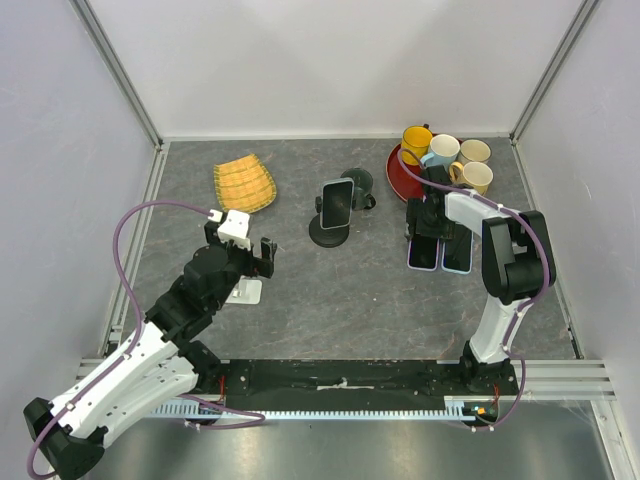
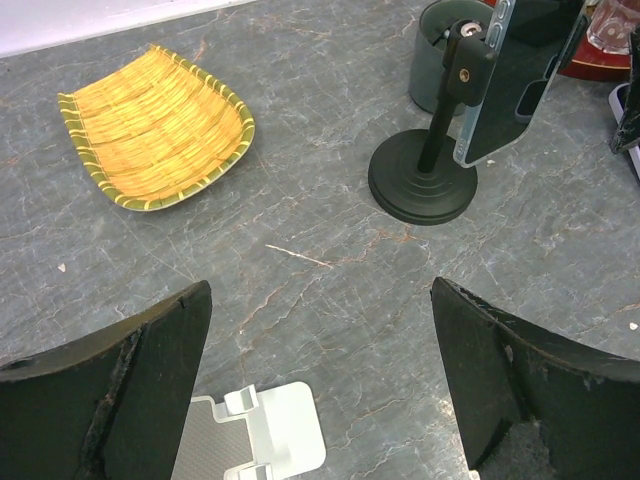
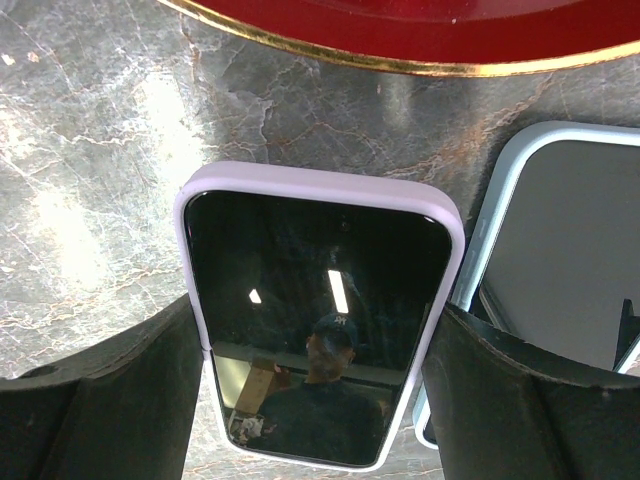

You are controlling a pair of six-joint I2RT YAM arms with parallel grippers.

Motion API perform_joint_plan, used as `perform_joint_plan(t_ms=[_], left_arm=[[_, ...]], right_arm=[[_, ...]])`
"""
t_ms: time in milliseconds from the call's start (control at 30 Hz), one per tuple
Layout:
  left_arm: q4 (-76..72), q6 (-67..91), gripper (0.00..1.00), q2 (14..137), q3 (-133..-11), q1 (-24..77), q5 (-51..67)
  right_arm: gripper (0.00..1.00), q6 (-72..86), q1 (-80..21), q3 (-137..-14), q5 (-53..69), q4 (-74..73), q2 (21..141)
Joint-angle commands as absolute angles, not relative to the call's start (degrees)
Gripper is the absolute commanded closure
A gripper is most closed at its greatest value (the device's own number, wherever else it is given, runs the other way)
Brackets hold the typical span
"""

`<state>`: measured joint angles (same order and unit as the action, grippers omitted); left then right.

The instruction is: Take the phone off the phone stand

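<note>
Top view, centre: dark-screened phone in pale case point(image 1: 337, 203) sits tilted on black round-based phone stand point(image 1: 329, 236), not yet removed. Left gripper point(image 1: 246, 258), lower left, hangs over small white plastic stand point(image 1: 243, 291), jaws wide apart, holding nothing. Right gripper point(image 1: 431, 218), upper right, straddles lilac-cased phone point(image 3: 318, 300) lying flat on grey marbled table point(image 1: 340, 300); can't tell if it's clamped. Pale-blue-cased phone point(image 3: 560, 250) just beside. Yellow woven tray point(image 1: 244, 183) upper left; red plate point(image 1: 398, 172) w/ mugs point(image 1: 445, 152) upper right.
</note>
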<state>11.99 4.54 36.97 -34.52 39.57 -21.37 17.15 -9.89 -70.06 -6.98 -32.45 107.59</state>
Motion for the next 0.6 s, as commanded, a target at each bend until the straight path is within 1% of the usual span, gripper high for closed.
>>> perform_joint_plan(t_ms=[0, 100, 233, 333, 367, 533, 567], left_arm=[[10.7, 2.6, 0.03, 36.5, -35.3, 39.2, -21.5], [10.8, 2.5, 0.03, 36.3, -35.4, 39.1, -21.9], [10.8, 2.5, 0.03, 36.0, -35.5, 38.9, -22.0], [10.7, 2.6, 0.03, 36.2, -35.5, 38.8, -21.7], [10.7, 2.6, 0.03, 36.1, -35.5, 38.8, -21.5], [10.7, 2.6, 0.03, 36.1, -35.6, 38.5, -21.4], [10.7, 2.7, 0.03, 36.1, -35.5, 38.5, -21.4]], right_arm=[[0.21, 15.6, -9.1, -68.0, -15.0, -33.2, 109.5], [0.18, 15.4, -9.1, -68.0, -15.5, -33.1, 109.8], [0.17, 15.3, -9.1, -67.9, -16.0, -33.1, 109.9], [0.14, 15.4, -9.1, -67.8, -16.3, -33.3, 109.7], [0.11, 15.3, -9.1, -67.9, -16.3, -33.3, 109.6], [0.10, 15.3, -9.1, -68.0, -17.1, -33.4, 109.5], [0.08, 15.2, -9.0, -68.2, -17.6, -33.7, 109.4]])
